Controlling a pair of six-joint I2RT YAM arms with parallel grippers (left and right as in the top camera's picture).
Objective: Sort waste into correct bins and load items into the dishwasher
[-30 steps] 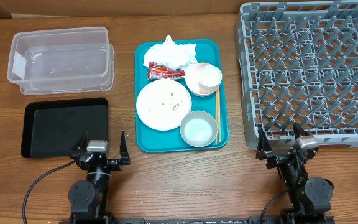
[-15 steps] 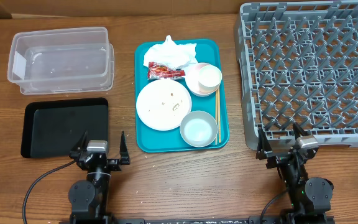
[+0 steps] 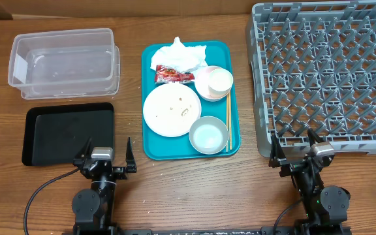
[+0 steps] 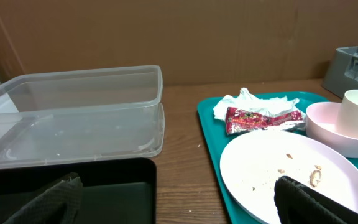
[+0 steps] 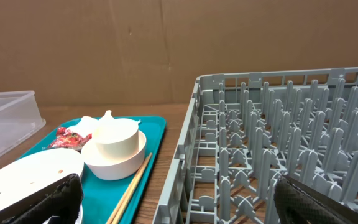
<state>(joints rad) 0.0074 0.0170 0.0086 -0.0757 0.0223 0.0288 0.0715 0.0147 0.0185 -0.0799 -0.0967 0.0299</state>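
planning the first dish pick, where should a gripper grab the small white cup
Probably the rim, from straight above, one finger inside and one outside: the small white cup stands upright, mouth open, inside the pink bowl, whose wall hampers a side approach.

- Overhead: straight down from high up, taking in the clear tub (image 3: 64, 65), teal tray (image 3: 222, 53) and dish rack (image 3: 325, 78).
- Left wrist: low and close, looking across tub and tray.
- Right wrist: low, facing the rack, tray at lower left.
- Both wrist views share the red wrapper (image 4: 263, 118) and pink bowl (image 4: 337, 129).
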